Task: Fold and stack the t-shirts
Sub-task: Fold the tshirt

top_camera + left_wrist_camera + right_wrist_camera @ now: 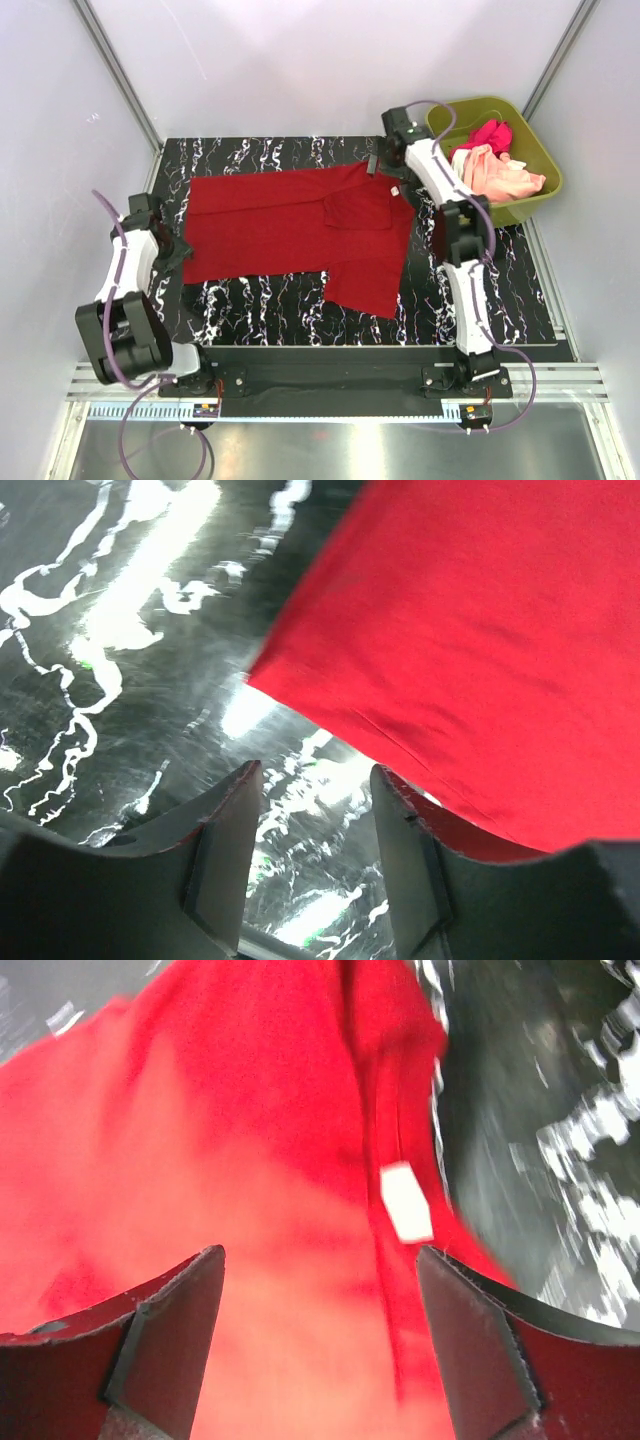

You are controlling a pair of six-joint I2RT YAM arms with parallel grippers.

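Shirts lie in two places: the deep red t-shirt (280, 220) is spread flat across the black, white-veined tabletop (480, 300). The magenta-pink shirt (488, 133) and the pale peach shirt (500, 175) sit crumpled together in the olive-green tub (545, 185) at the far right corner. The red one runs lengthwise from left to right. A smaller layer of its own cloth is doubled over on top, right of centre, and one section reaches toward the near edge. At the shirt's left end, the left claw (315, 855) hangs low over the tabletop with its fingers (225, 860) parted. Only bare marbled surface shows between them, and it has hold of nothing. The shirt's edge lies just beside its right-hand finger, and whether finger and cloth touch cannot be told. At the far right end of the shirt, near the tub, the right claw (320, 1340) stands spread wide above the red cloth. Nothing is pinched between its fingers. A small white label (405, 1203) shows on the fabric beside a seam just ahead of it, with the dark tabletop beyond to the right. The right wrist view is blurred.
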